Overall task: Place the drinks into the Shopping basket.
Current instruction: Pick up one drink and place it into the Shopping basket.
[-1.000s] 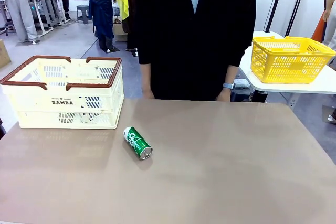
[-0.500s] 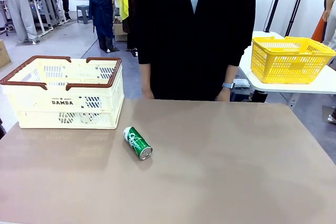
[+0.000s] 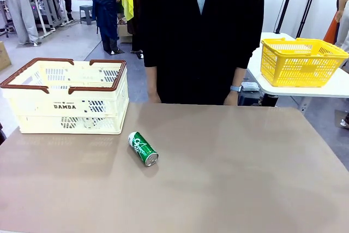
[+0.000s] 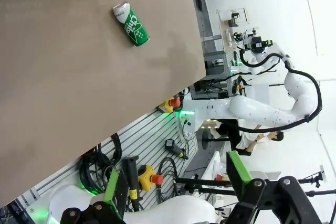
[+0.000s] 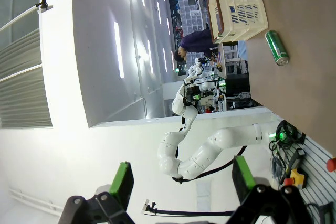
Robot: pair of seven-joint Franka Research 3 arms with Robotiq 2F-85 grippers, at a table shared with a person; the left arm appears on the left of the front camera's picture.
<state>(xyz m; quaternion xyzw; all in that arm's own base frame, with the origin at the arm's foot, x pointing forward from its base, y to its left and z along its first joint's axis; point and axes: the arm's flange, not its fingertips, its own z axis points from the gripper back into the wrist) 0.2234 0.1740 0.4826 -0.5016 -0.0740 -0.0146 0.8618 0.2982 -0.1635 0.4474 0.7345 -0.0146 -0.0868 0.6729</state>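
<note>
Over on the left of the counter (image 3: 229,178) sits the cream Shopping basket (image 3: 68,97), brown rim up, DAMDA lettering facing the robot, and something pale and rounded shows through its perforated front wall, too hidden to name. Just right of the basket, apart from it, 1 green can (image 3: 143,148) lies on its side on the bare counter, silver end toward the robot. Behind the far edge stands a person in black (image 3: 202,36), arms hanging down. Further right, a yellow basket (image 3: 301,61) rests on a separate white table. Left end effector (image 4: 173,187) hangs off the counter, green pads spread wide, empty. Right end effector (image 5: 181,182) likewise open, gripping nothing
</note>
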